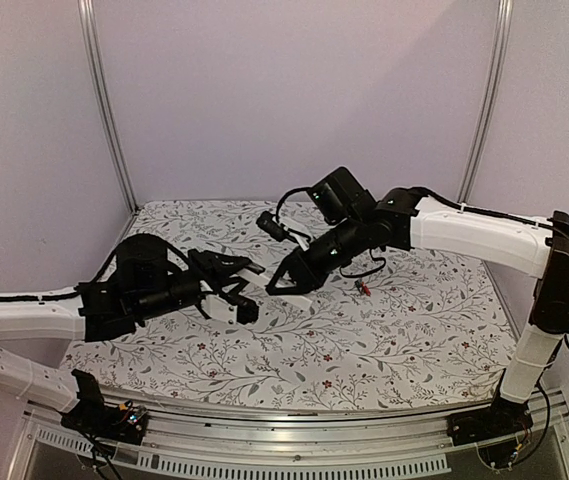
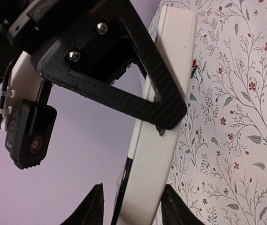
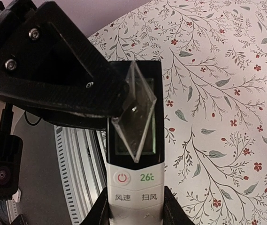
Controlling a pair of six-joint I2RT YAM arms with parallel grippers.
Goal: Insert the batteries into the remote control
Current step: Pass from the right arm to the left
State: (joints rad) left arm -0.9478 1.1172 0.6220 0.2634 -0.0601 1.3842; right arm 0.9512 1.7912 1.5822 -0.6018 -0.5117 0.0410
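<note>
Remote control [image 2: 157, 150] is up over the middle of the floral table [image 1: 414, 340], with a gripper at each end. Left gripper [image 2: 133, 207]: jaws partway closed around one end of the remote, which it sees edge-on. One fingertip [image 2: 173, 208] is against it, with a thin gap at the other, so can't tell if it's clamped. Right gripper [image 3: 133, 212]: jaws narrow and tight on both long sides at the button end, display face toward its camera. Batteries [image 1: 362, 288]: a small red-dark speck on the table just right of the right gripper, too small to count.
</note>
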